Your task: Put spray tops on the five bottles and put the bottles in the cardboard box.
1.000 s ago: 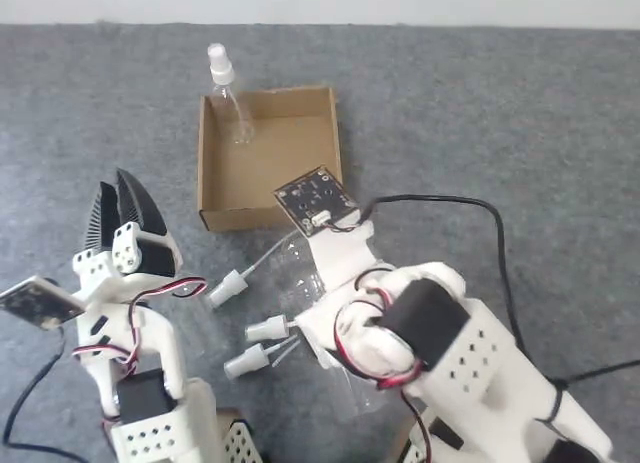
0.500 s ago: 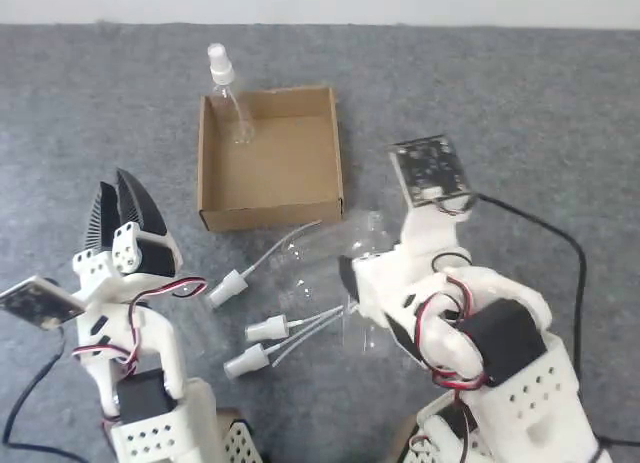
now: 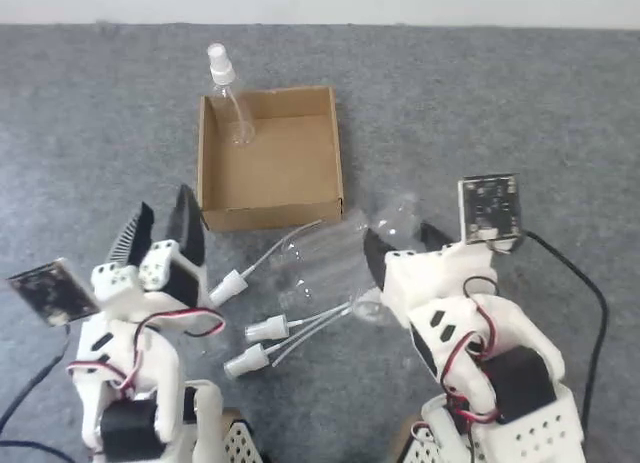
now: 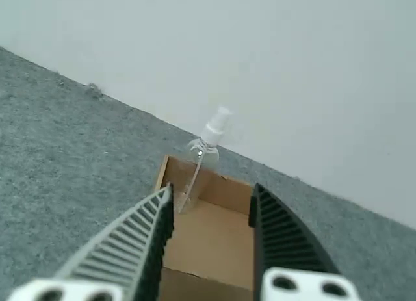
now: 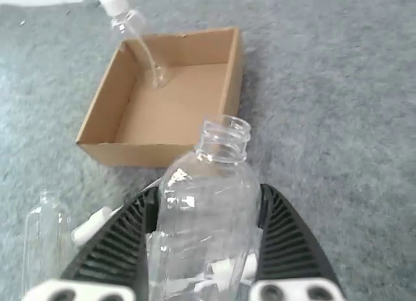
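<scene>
Seen from above, one capped bottle [image 3: 228,95] stands in the cardboard box [image 3: 270,218] and four spray tops [image 3: 267,329] lie loose on the carpet [image 3: 500,103]; its wrist view shows the left gripper [image 4: 211,194] spread and empty, facing the box; the right gripper [image 5: 208,203] clamps an uncapped bottle [image 5: 214,158], so most remains.

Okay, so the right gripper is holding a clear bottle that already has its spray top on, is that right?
Not quite. The right gripper does hold a clear bottle, but the bottle's neck is open, with nothing fitted on it. The right wrist view shows this.
</scene>
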Available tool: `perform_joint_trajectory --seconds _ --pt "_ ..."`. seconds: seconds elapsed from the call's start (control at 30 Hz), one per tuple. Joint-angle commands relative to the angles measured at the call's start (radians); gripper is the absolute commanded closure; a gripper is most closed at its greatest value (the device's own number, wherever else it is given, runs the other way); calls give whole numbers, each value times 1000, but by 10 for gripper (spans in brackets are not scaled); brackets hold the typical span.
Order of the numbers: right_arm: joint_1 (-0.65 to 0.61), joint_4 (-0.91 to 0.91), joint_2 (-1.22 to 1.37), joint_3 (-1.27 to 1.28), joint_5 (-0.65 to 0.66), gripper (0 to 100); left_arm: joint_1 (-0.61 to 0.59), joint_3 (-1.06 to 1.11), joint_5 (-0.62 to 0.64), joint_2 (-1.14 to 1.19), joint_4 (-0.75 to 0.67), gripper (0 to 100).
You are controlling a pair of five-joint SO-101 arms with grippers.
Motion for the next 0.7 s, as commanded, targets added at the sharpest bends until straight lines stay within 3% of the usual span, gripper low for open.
perform_joint_trajectory --seconds 0.0,0.3,0.67 --pt "85 -48 -21 -6 5 964 40 -70 -43 -11 9 816" --pt "120 -51 -21 -5 5 964 107 -110 -127 29 43 859" --pt "120 -288 -21 186 6 964 110 -432 -267 640 212 858"
